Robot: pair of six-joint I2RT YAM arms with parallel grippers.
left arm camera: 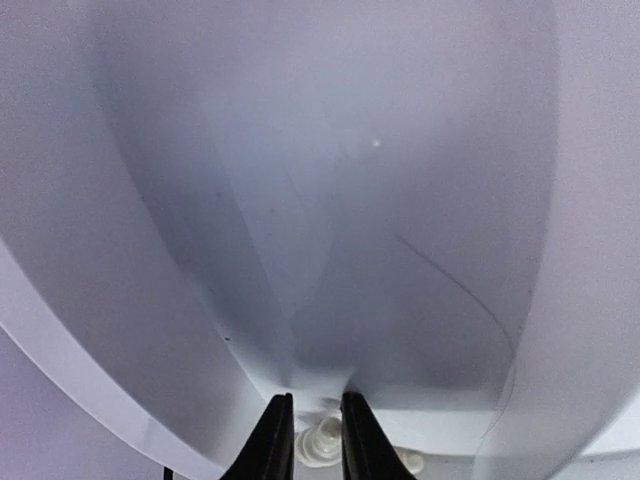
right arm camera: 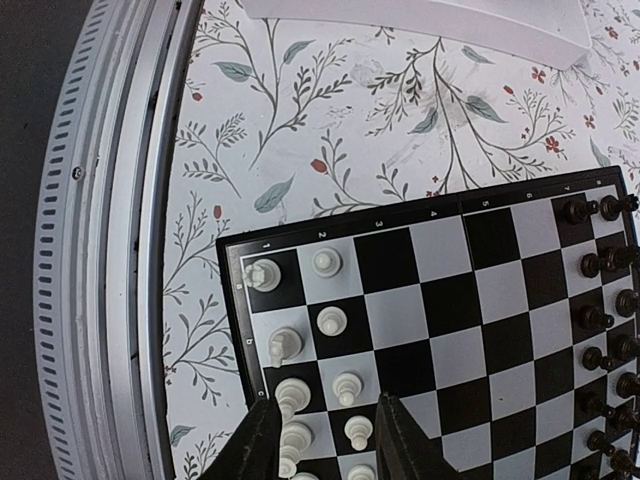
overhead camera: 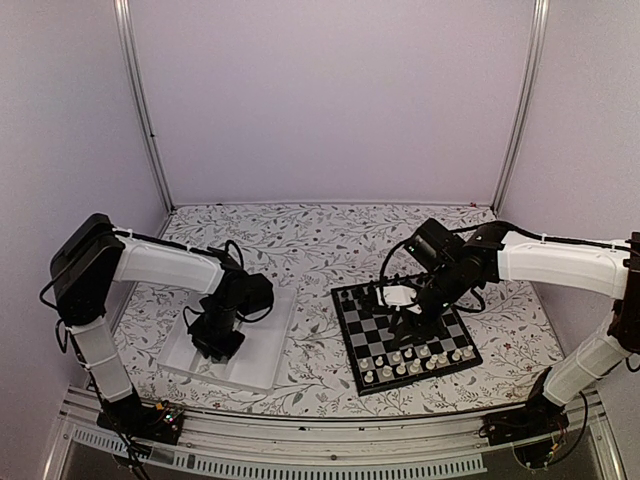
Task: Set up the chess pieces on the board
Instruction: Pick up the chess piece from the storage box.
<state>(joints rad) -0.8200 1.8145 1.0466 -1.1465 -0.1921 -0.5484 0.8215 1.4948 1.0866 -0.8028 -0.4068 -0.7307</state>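
Our left gripper (overhead camera: pixel 216 338) reaches down into the white tray (overhead camera: pixel 268 352) on the left of the flower-patterned table cover (overhead camera: pixel 310 245). Its jaws are narrow, with one cream-white piece (left arm camera: pixel 319 441) in the gap between the fingers (left arm camera: pixel 272 440); we cannot tell whether they press on it. Another pale piece (left arm camera: pixel 405 460) lies just beside it on the tray floor. Our right gripper (right arm camera: pixel 325 402) hangs above the board (overhead camera: pixel 386 331), which lies on the right of the table, well apart from the tray. Its jaws stand wide and hold nothing. Beneath them, the cream-white pieces (right arm camera: pixel 331 321) stand in two rows along the board's near edge. The black pieces (right arm camera: pixel 597 318) stand in two rows along its far edge, and the middle squares between the two sets are bare.
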